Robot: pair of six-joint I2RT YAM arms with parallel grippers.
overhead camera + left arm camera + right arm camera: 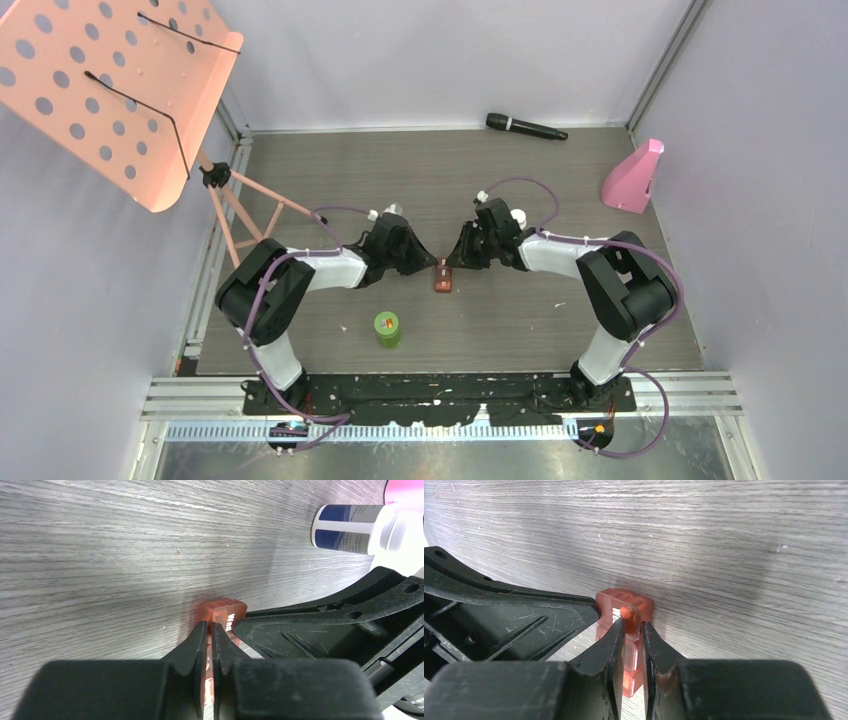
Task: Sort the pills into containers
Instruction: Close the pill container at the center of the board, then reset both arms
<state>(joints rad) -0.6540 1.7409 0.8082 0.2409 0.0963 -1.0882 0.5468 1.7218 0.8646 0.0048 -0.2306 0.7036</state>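
An orange-brown pill case [443, 280] lies at the table's middle, and both grippers meet over it. My left gripper [430, 260] [210, 626] is shut at the case's [222, 611] far edge, with a thin orange strip showing between its jaws. My right gripper [456, 258] [634, 625] is shut on a raised lid flap of the case [624, 600], marked "Wed". A green-lidded bottle [387, 328] stands upright nearer the arm bases. In the left wrist view a white bottle [350, 527] with a blue label stands upright. No loose pills show.
A black microphone [525, 127] lies at the back. A pink object [633, 178] stands at the back right. A salmon perforated music stand [110, 90] overhangs the back left, its legs [250, 205] close to the left arm. Walls enclose the table.
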